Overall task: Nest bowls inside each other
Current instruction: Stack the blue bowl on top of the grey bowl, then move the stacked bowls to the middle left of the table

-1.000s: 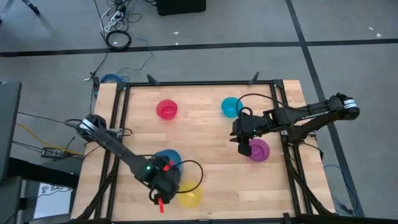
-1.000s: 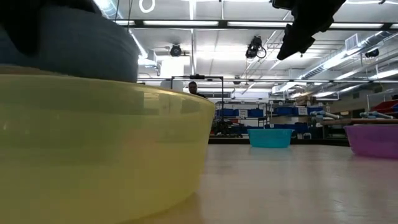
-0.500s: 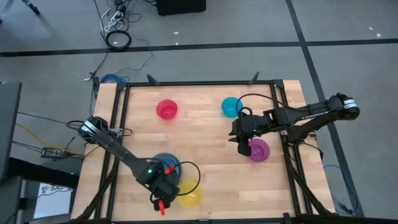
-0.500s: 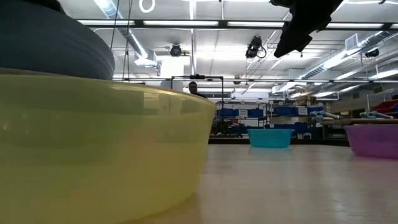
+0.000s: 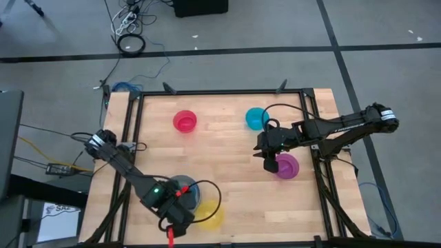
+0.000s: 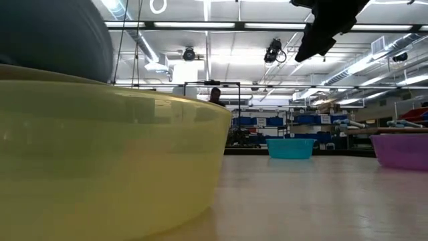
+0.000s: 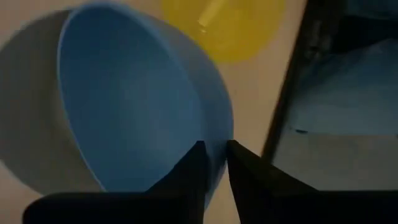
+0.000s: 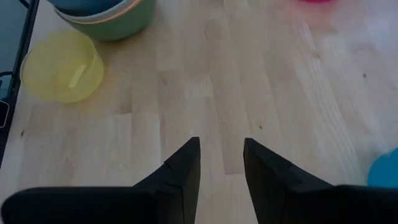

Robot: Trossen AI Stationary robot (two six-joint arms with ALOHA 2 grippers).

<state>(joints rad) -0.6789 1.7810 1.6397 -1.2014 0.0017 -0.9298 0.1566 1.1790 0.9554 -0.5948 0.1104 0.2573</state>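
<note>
1. High view: left hand (image 5: 172,219) sits at the bench's (image 5: 227,148) near edge, over the bowl stack, with the yellow bowl (image 5: 209,216) just beside it. Right hand (image 5: 269,160) hovers at the purple bowl's (image 5: 286,166) rim. Cyan bowl (image 5: 256,118) and pink-red bowl (image 5: 185,122) stand apart near the far edge.
2. Low view: yellow bowl fills the foreground, a grey-blue bowl wall (image 6: 53,37) behind it. Cyan and purple bowls sit far back, right arm overhead.
3. Left wrist view: fingers (image 7: 193,171) straddle the blue bowl's (image 7: 130,112) rim, narrow gap; can't tell whether they pinch it.
4. Right wrist view: fingers parted, nothing between them, bare bench below. Blue bowl nested in the green stack (image 8: 106,22), yellow bowl beside it.
</note>
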